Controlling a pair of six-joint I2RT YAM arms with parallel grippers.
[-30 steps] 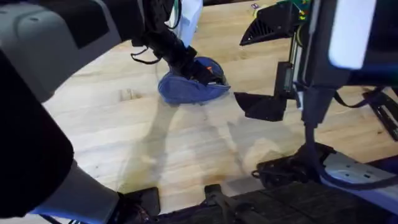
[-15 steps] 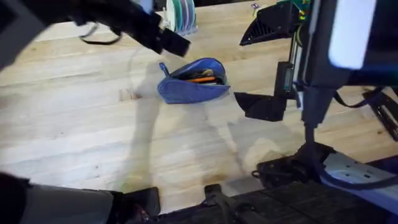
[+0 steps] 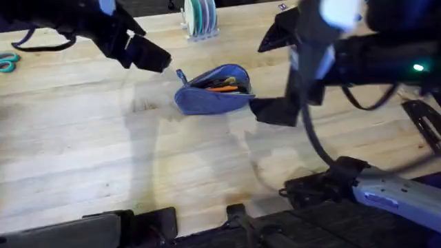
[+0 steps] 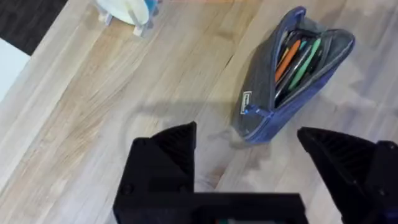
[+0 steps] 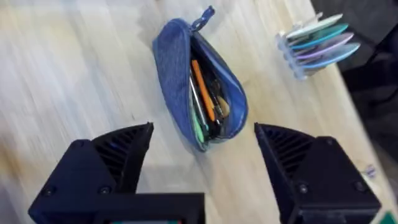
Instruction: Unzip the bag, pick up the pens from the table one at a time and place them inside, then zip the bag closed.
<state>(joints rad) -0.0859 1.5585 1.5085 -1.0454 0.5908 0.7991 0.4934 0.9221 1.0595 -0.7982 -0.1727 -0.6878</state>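
Pens (image 3: pixel 222 86) lie inside the unzipped bag (image 3: pixel 210 98), which we see resting on the worktop (image 3: pixel 103 151). Our left end effector (image 4: pixel 249 168) hangs above the bag's zipper-pull end, spread wide and holding nothing. Our right end effector (image 5: pixel 202 162) hovers beside the bag's other end, also wide apart and empty.

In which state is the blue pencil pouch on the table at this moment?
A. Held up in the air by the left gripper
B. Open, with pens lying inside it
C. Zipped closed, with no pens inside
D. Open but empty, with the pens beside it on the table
B. The pencil pouch lies on the table with its zipper open, and an orange pen and a green pen show inside; both grippers are open and apart from it.
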